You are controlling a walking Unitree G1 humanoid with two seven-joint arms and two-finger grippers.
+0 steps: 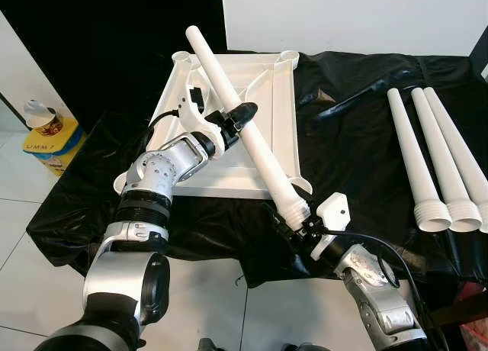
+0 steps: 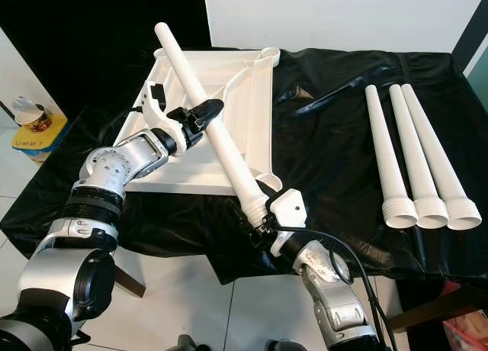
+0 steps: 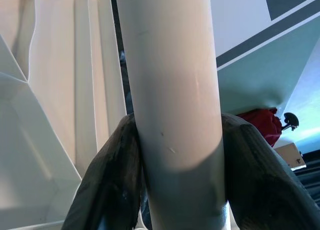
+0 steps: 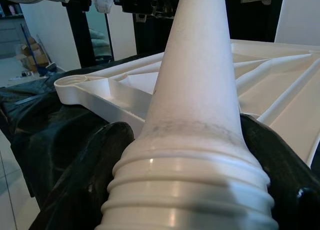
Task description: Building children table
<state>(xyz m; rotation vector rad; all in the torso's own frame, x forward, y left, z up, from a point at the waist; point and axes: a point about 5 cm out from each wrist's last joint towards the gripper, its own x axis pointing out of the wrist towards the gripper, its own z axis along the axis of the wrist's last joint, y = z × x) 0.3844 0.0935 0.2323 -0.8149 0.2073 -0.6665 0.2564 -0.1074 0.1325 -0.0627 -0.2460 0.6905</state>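
Note:
A white table top (image 1: 263,88) lies upside down on the black-covered surface, with round leg sockets at its corners. A long white table leg (image 1: 242,126) slants over it, its threaded end near the front right corner socket (image 1: 302,186). My left gripper (image 1: 238,119) is shut on the leg's middle; its fingers (image 3: 112,175) press both sides of the tube (image 3: 172,105). My right gripper (image 1: 296,221) is shut on the leg just above the threaded end (image 4: 190,190), at the table top's front edge.
Three more white legs (image 1: 438,156) lie side by side on the black cloth (image 1: 358,152) at the right. Only folds of the cloth lie behind them. A yellow box with a cup (image 1: 46,133) stands on the floor at the left.

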